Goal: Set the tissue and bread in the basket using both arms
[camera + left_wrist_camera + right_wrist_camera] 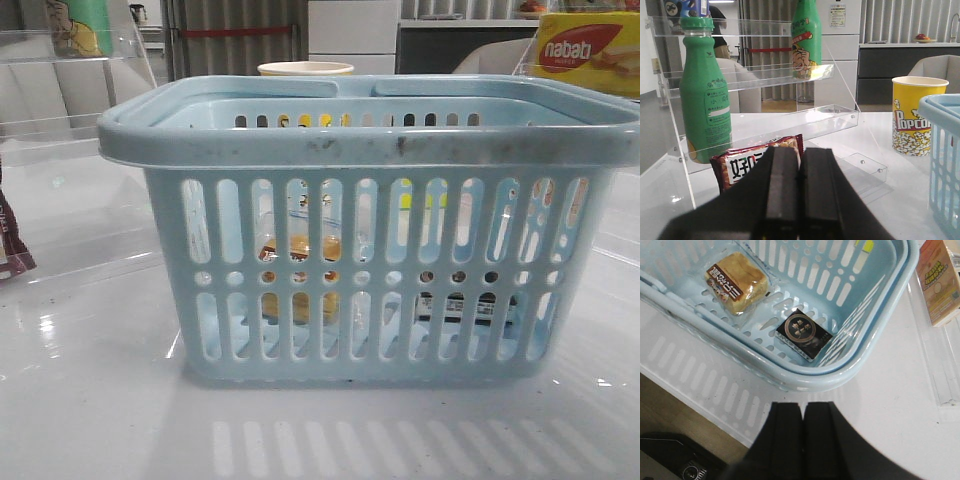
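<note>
The golden-brown square bread [736,281] in clear wrapper and the small black-printed tissue pack [804,333] lie apart on the floor of the light-blue slotted plastic basket [860,360] (on the white desk [890,405]). The left claw [800,175] and right claw [803,415] are both pressed together, holding nothing.

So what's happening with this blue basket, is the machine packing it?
It seems to be finished. The bread and the small tissue pack both lie on the floor of the basket. Neither arm holds anything: the left gripper and the right gripper have their jaws shut and empty, clear of the basket.
</note>
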Tool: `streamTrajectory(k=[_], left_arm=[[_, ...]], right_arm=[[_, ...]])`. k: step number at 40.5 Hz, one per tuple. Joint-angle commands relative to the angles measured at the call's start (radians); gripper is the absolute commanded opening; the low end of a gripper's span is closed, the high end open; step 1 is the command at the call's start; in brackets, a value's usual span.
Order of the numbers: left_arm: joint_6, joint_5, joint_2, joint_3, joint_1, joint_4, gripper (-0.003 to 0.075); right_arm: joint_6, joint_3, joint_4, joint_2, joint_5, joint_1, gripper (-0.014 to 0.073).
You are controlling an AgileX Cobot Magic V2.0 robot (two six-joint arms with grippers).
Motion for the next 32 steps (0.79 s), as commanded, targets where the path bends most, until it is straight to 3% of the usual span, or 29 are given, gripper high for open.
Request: streamTrajectory(k=[1,6,18,25,32], left_arm=[[-0.001,-0.092,-0.017,0.007,-0.003,-0.009,0.0098],[-0.001,-0.092,-0.017,0.007,-0.003,-0.009,0.0098],[-0.001,-0.092,-0.017,0.007,-0.003,-0.009,0.0098],[-0.001,-0.092,-0.017,0.007,-0.003,-0.009,0.0098],[-0.001,-0.092,-0.017,0.007,-0.003,-0.009,0.0098]], right_arm=[[-0.011,-0.006,-0.024,-0.021,-0.07,-0.015,0.0057],[-0.011,0.073,-0.008,-0.101,-0.144,-0.118,0.0056],[-0.011,0.405,0.005,-0.432,-0.484,-0.41,0.0056],[-0.011,0.601,0.066,-0.601,-0.712,-0.52,0.0056],[-0.011,0.771,0.101,-0.725,-0.863,-0.555,0.0056]])
